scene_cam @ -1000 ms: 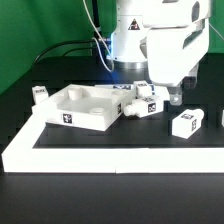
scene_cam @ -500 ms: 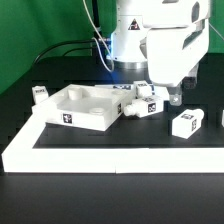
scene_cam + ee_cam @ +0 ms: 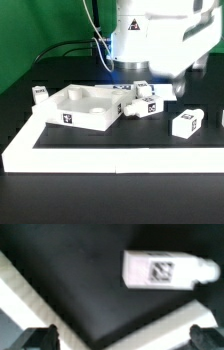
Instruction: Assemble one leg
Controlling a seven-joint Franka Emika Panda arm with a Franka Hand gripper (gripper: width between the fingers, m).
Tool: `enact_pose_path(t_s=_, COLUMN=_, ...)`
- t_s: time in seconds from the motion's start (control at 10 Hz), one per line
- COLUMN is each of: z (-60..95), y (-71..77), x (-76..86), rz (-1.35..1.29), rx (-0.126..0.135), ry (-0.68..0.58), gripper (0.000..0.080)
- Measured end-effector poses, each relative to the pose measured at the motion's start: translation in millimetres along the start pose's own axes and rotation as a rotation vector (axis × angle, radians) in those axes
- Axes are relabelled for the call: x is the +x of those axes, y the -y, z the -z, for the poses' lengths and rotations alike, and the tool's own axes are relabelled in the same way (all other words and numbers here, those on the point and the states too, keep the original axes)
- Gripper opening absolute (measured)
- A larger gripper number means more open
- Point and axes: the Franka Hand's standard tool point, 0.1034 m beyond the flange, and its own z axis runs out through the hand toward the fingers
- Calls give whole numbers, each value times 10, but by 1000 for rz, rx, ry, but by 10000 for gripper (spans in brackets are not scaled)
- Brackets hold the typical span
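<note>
A white square tabletop [image 3: 78, 108] lies at the exterior view's left. A white leg with a black tag [image 3: 150, 104] lies against its right side. A second tagged leg [image 3: 185, 123] lies alone further right. My gripper [image 3: 172, 91] hangs above the table just behind these legs, blurred by motion. In the wrist view a white tagged leg [image 3: 165, 270] lies on the black table, ahead of my gripper [image 3: 122, 339]. The dark fingertips [image 3: 45, 336] stand wide apart with nothing between them. The gripper is open and empty.
A white L-shaped border [image 3: 90, 157] runs along the front and left of the table. A small tagged part [image 3: 38, 93] sits at the far left, and another [image 3: 218, 117] at the right edge. Pale diagonal bands [image 3: 20, 286] cross the wrist view.
The arm has started to move: its body is now blurred and looms larger and higher in the exterior view. The parts on the table have not moved.
</note>
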Motion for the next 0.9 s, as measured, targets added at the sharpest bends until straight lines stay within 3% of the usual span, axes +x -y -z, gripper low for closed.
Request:
enact_pose_path(t_s=0.1, z=-111, y=68, x=-101, rz=-90, rx=8, ry=-2, gripper=649)
enact_pose_path(t_s=0.2, z=-188, y=90, x=-146, rz=-198, rx=36, ry=0, gripper=649)
enact_pose_path(t_s=0.3, z=-155, y=59, x=-163, rz=-205, rx=51, ry=9, gripper=649)
enact_pose_path(t_s=0.7, z=-196, y=71, x=-157, rz=-287, rx=43, ry=3, gripper=649)
enact_pose_path(t_s=0.9, z=-446, y=108, x=-237, rz=-505, rx=47, ry=10, gripper=649)
